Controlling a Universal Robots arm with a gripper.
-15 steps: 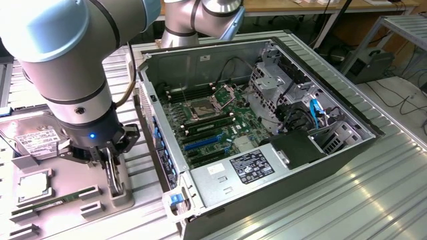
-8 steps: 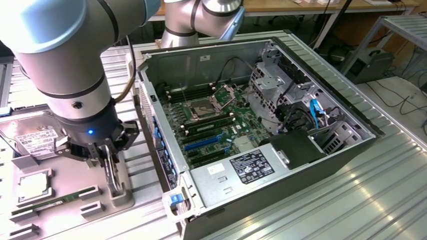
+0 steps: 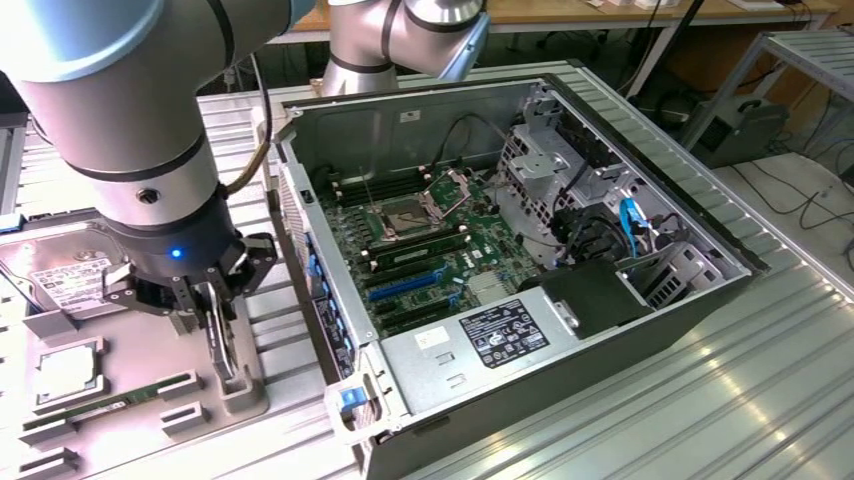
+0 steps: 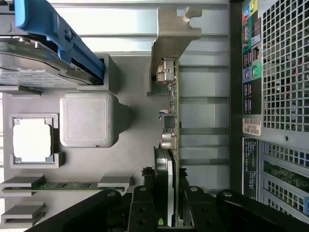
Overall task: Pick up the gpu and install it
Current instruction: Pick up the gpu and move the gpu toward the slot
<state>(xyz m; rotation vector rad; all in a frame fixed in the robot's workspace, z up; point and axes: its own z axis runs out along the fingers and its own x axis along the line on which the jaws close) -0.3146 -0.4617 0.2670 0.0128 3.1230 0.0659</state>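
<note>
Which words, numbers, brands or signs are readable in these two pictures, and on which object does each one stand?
No text reads with certainty.
Hard drive, white label: print too small to read.
Power supply, black label with white print and marks: too small to read.
Sticker on the computer case: blurred, not legible.
gpu, small green mark near its lower edge: not legible.

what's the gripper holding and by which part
The gripper is shut on the thin dark gpu card, pinching its two faces at the end with the black fan, far from the silvery bracket.
</note>
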